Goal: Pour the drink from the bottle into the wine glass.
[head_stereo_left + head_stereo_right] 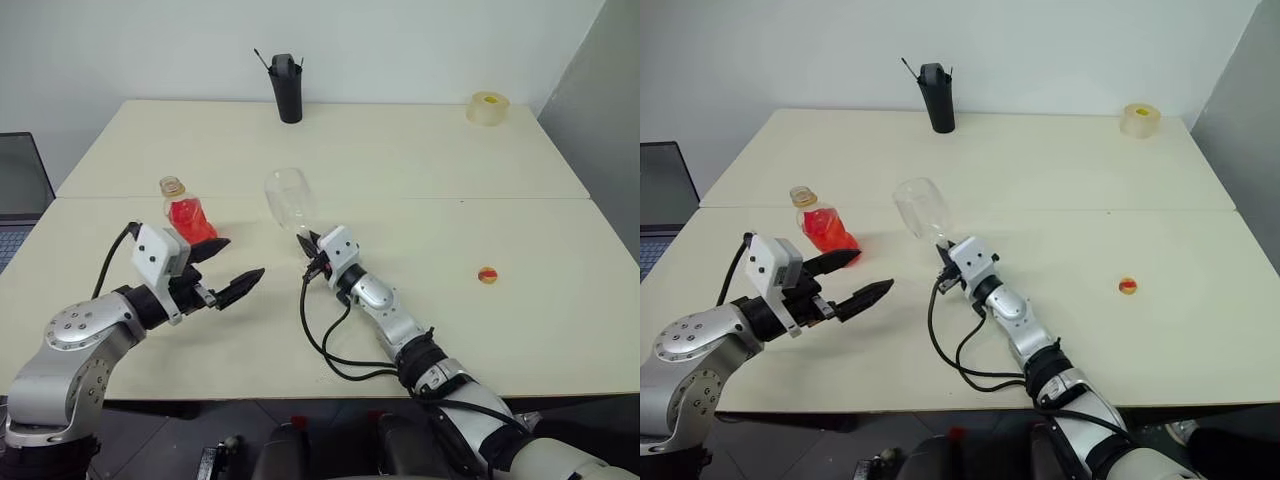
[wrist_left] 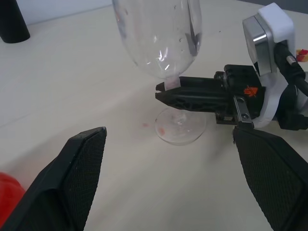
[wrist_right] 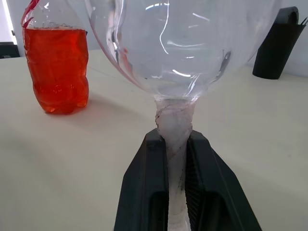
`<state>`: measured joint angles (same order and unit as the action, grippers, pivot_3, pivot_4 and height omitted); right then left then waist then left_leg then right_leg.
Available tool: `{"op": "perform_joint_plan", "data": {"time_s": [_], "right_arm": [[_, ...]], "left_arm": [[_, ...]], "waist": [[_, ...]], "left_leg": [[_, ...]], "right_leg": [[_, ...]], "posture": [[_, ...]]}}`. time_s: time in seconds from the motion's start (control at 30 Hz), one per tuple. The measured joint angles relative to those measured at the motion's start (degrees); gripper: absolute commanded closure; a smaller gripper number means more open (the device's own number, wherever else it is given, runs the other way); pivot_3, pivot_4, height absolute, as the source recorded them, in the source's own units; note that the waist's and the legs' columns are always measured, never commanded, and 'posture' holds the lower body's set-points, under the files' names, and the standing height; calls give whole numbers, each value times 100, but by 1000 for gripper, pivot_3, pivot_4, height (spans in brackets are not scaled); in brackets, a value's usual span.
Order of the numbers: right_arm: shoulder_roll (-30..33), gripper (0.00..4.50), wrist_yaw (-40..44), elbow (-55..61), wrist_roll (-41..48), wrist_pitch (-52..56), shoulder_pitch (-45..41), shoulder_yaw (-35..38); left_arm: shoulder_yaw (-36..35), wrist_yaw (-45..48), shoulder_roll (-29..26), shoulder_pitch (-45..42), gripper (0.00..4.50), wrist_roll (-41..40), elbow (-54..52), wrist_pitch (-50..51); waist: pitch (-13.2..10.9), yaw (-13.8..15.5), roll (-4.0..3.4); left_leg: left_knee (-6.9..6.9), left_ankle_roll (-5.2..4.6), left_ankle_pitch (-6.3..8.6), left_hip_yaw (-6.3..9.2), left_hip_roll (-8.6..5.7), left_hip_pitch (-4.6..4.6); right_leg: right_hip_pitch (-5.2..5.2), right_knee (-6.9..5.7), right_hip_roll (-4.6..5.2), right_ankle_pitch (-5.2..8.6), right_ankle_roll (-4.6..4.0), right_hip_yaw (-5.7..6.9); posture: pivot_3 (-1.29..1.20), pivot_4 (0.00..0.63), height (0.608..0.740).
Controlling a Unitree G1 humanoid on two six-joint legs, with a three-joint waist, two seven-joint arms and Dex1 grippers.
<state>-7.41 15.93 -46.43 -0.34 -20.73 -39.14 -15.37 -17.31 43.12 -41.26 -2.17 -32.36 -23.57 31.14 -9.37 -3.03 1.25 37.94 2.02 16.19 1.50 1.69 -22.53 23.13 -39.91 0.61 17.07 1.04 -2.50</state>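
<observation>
Two end effectors show over my cream worktop (image 1: 420,150): my right end effector (image 1: 309,243) is clamped on the stem of the clear stemmed wine glass (image 1: 290,198), and my left end effector (image 1: 228,268) gapes beside the squat clear plastic bottle (image 1: 184,212) of red drink (image 3: 57,67).

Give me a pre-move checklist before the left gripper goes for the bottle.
1. Wine glass held: ok, right gripper shut on its stem.
2. Glass foot on the table: ok in the left wrist view.
3. Left gripper open: ok, holding nothing.
4. Bottle upright beside the left gripper: ok.
5. Bottle uncapped: ok, cap lies on the table.
6. Drink in the bottle: ok.
</observation>
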Motion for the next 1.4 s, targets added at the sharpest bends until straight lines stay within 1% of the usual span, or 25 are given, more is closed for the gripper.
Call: {"op": "perform_joint_plan", "data": {"time_s": [0.07, 0.1, 0.13, 0.2, 0.33, 0.4, 0.43, 0.7, 1.0, 1.1, 1.3, 1.4], "right_arm": [[0, 3615, 38, 75, -1, 130, 1, 42], [2, 3377, 36, 66, -7, 257, 3, 75], [9, 3034, 35, -44, -13, 409, 60, 109], [4, 2382, 45, -48, -16, 428, 160, 151], [4, 940, 54, 0, -56, 515, 161, 184], [4, 280, 66, 39, -58, 549, 162, 199], [4, 35, 82, 64, -58, 582, 163, 209], [54, 35, 193, 303, -68, 769, 239, 234], [470, 35, 557, 1943, 0, 1818, 693, 299], [513, 35, 573, 2219, 36, 2058, 722, 313], [710, 35, 748, 3065, 171, 2571, 1178, 284], [796, 35, 777, 3329, 194, 2724, 1264, 297]], "left_arm": [[46, 34, -12, -114, 0, 14, 100, -29], [63, 43, -20, -165, 0, 32, 142, -32], [70, 62, -23, -214, 0, 53, 163, -40], [101, 108, -25, -257, 0, 94, 235, -46], [164, 145, -24, -303, 0, 119, 298, -67], [181, 148, -24, -304, 0, 143, 358, -69], [187, 148, -24, -309, 0, 151, 373, -70], [234, 158, -23, -455, 0, 224, 465, -145], [245, 258, -19, -490, 0, 235, 585, -149], [334, 255, 5, -534, 0, 239, 604, -153], [398, 267, 6, -587, 0, 238, 614, -161], [407, 284, 5, -595, 0, 238, 622, -164]], "waist": [[1, 6, 0], [3, 6, 3], [3, 6, 4], [0, -5, -1], [1, -9, 1], [1, -9, 1], [1, -9, 1], [0, -7, 0], [-1, -10, -1], [-1, -8, -1], [-1, -4, -1], [-1, -6, -1]], "left_leg": [[0, 0, 0, 0, -1, 1], [0, 0, 0, -1, -1, 1], [0, 0, 0, 0, -1, -3], [-3, 0, 0, -7, -2, -6], [-2, 0, 0, -1, 0, -6], [-1, 0, 0, -2, -1, -6], [-1, 0, 0, -2, -1, -7], [-1, 0, 0, -2, -1, -8], [-1, 0, 0, 1, 1, -13], [-1, 0, 0, 2, 0, -14], [0, -1, 0, 2, -1, -17], [0, -1, 0, 3, 0, -16]], "right_leg": [[0, 0, 0, 0, 0, 0], [0, 0, 0, 0, 0, 0], [2, 1, 0, 0, 0, 1], [8, 3, 0, 0, 0, -4], [7, 1, 0, 0, 0, -1], [7, 1, 0, 0, 0, -1], [7, 2, 0, 0, 0, -1], [7, 2, 0, 0, 0, -1], [11, 1, 0, 0, 0, 0], [12, 1, 0, 0, 0, 0], [13, 2, 0, 0, 0, 0], [13, 2, -2, 1, 0, 1]], "posture": [[0, 150, 740], [0, 150, 740], [0, 150, 740], [0, 150, 740], [0, 150, 740], [0, 150, 740], [0, 150, 740], [0, 150, 740], [0, 150, 740], [0, 150, 740], [0, 150, 740], [0, 150, 740]]}}
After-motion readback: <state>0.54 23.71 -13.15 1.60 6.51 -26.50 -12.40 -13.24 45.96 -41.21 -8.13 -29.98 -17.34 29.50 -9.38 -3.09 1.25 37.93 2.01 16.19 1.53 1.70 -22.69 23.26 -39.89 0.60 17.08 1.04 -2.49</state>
